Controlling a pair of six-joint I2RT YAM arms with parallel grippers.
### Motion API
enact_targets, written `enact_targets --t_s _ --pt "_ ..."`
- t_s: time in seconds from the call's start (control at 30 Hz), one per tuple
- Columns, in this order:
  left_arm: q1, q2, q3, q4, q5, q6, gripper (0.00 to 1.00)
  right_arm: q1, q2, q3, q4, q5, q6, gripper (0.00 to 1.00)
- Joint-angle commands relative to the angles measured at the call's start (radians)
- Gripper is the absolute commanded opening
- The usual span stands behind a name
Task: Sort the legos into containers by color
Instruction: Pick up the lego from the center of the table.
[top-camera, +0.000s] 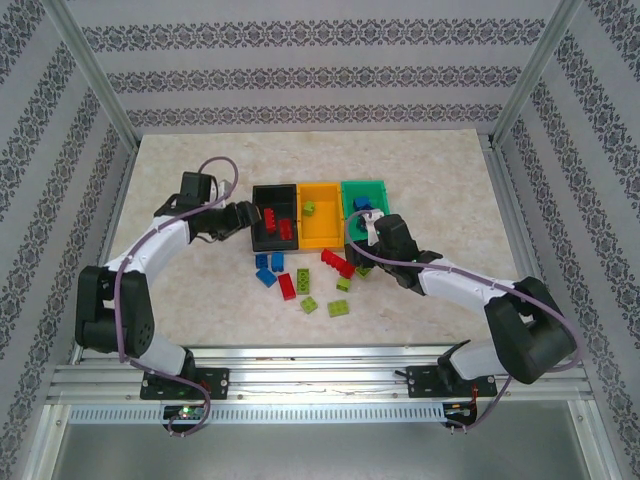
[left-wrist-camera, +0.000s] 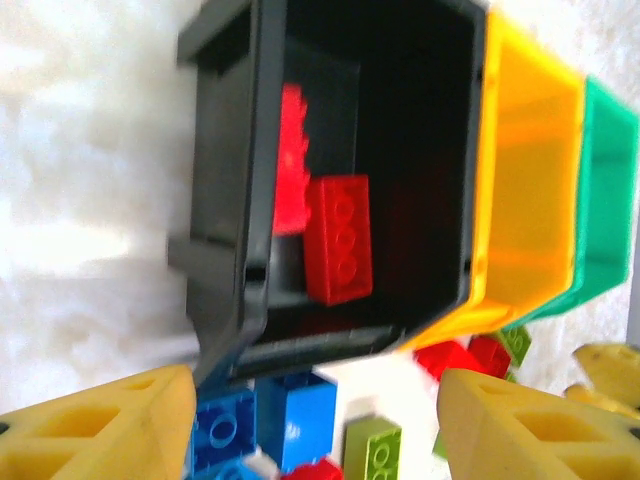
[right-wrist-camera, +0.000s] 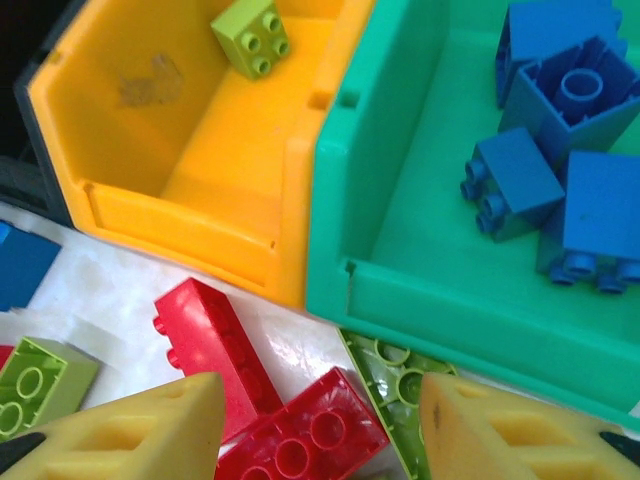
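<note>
Three bins stand touching in a row on the table (top-camera: 440, 180): black bin (top-camera: 262, 238), orange-yellow bin (top-camera: 322, 232) at its 3 o'clock, green bin (top-camera: 375, 190) beyond. Red legos (left-wrist-camera: 338, 240) lie in the black, one lime lego (right-wrist-camera: 253, 35) in the orange-yellow, blue legos (right-wrist-camera: 560, 150) in the green. Loose legos (top-camera: 287, 285) lie at 6 o'clock. The left gripper (left-wrist-camera: 315, 430) hangs wide and empty at the black bin's 9 o'clock edge. The right gripper (right-wrist-camera: 320, 430), also wide, hovers over loose red legos (right-wrist-camera: 215, 345).
</note>
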Motion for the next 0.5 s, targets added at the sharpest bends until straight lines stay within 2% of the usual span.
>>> enact_targets --t_s 0.0,0.13,0.33,0.47 --pt "-0.065 -0.075 -0.046 -0.068 0.008 0.005 0.65 0.011 -0.032 -0.022 0.057 -0.016 0.027 0.55" --pt "-0.173 -0.076 -0.052 -0.177 -0.105 0.037 0.65 0.012 -0.042 -0.024 0.057 -0.023 0.030 0.55" --pt "-0.309 0.015 0.046 -0.318 -0.319 0.084 0.63 0.010 -0.053 -0.029 0.058 -0.015 0.030 0.55" --pt "-0.367 0.095 0.103 -0.344 -0.365 0.091 0.62 0.009 -0.050 -0.031 0.060 -0.010 0.030 0.54"
